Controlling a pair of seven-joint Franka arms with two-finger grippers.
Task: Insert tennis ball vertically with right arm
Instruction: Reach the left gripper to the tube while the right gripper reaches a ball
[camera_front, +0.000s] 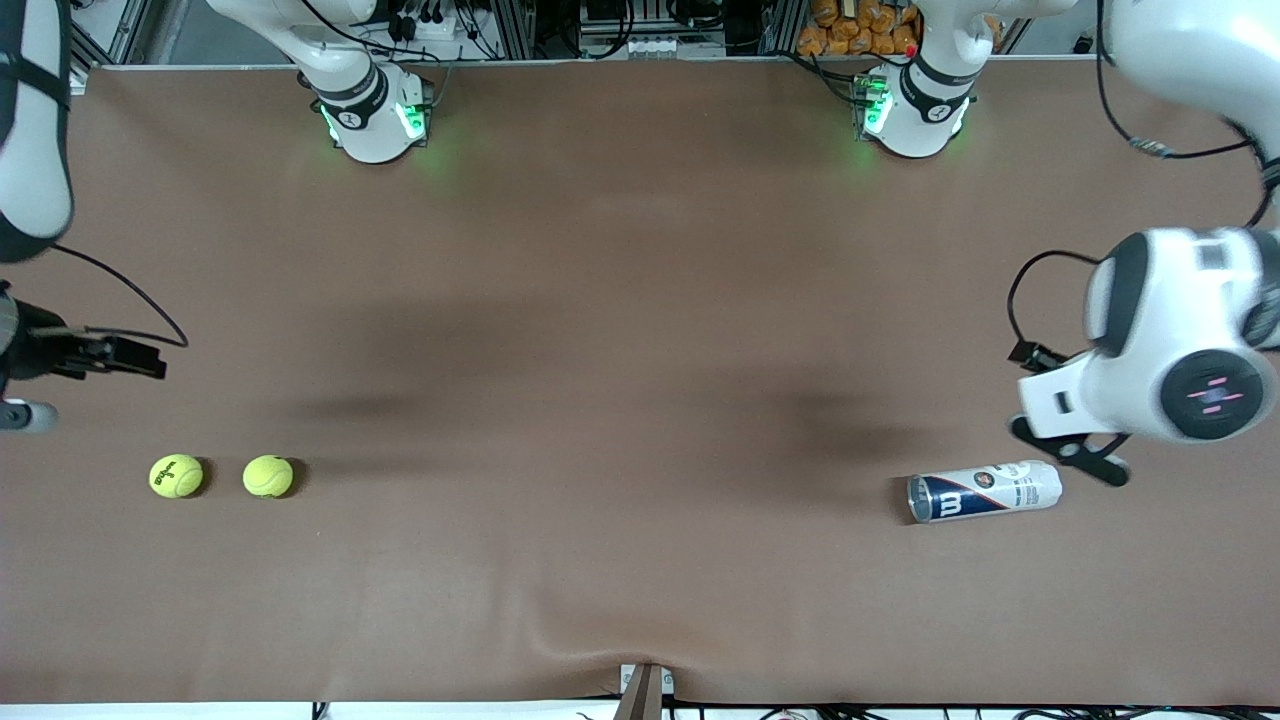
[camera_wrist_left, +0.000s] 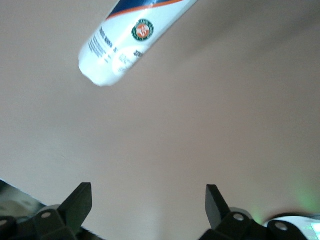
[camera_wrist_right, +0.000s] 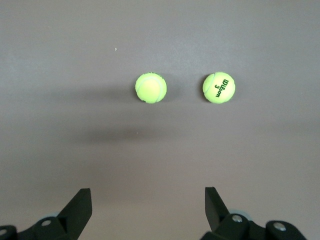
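Yellow-green felt marked out two tennis balls on the brown bench, lying side by side toward the right arm's end: the ball printed with a Wilson logo (camera_front: 176, 476) sat closer to that end, and the plainer ball (camera_front: 268, 476) lay just beside it, apart from it and toward the middle. The tennis ball can (camera_front: 984, 492), white with a dark blue band, lay on its side well apart from them toward the left arm's end, so it was not yet standing for a vertical insertion. The right hand (camera_wrist_right: 147, 212) hung over the bench near the balls with its two black fingers spread wide and nothing between them; in the right wrist view both balls showed ahead of the fingers, untouched. The left hand (camera_wrist_left: 149, 212) hovered over the bench by the can, likewise wide open and empty, with the can's white end visible ahead of it. A tennis ball would probably handle as light and springy, its fuzzy felt giving the pads good friction, though being round it could roll off at a nudge on the smooth covering. Taking it across its widest part, with the fingers coming straight down on either side, looked the soundest hold. The can looked light and smooth-walled, apt to roll or slip, and would likely want gripping around its body near the middle to be stood upright.
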